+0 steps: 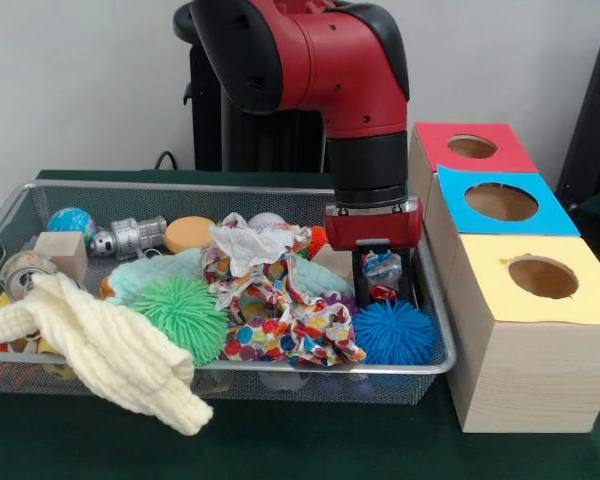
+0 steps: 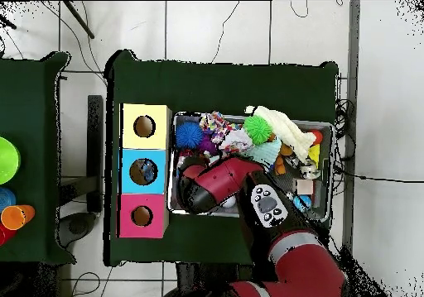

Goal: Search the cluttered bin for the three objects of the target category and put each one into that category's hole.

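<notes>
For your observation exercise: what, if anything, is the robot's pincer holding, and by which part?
The pincer seems closed on a small crumpled shiny object, gripped by its sides; what the object is cannot be told.

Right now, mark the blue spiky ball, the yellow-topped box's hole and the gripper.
blue spiky ball (image 1: 394,334), front view, middle of the ball.
yellow-topped box's hole (image 1: 543,277), front view, inside the opening.
gripper (image 1: 384,285), front view, between the fingertips.

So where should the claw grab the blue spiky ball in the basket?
Probably from straight above, closing on the round middle of the blue spiky ball. It sits at the basket's near corner by the boxes, so the wire walls block two sides and the colorful cloth crowds a third. The top is bare. Its soft spikes likely squash, so a grip across the widest part should hold best.
</notes>
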{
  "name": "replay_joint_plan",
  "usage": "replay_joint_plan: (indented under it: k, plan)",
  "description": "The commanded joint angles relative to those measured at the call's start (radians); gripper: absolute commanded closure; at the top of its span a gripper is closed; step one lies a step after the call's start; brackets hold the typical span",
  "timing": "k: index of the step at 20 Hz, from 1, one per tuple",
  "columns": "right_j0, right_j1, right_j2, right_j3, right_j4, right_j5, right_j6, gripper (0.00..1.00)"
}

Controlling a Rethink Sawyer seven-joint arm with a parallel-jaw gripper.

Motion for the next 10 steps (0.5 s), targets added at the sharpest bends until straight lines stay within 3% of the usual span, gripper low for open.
replay_joint_plan:
  k: [1, 10]
  plan:
    - [0.001, 0.005, 0.062, 0.016, -0.001, 0.178, -0.156, 1.00]
    - [0.003, -0.093, 0.069, 0.075, 0.031, 0.244, -0.153, 1.00]
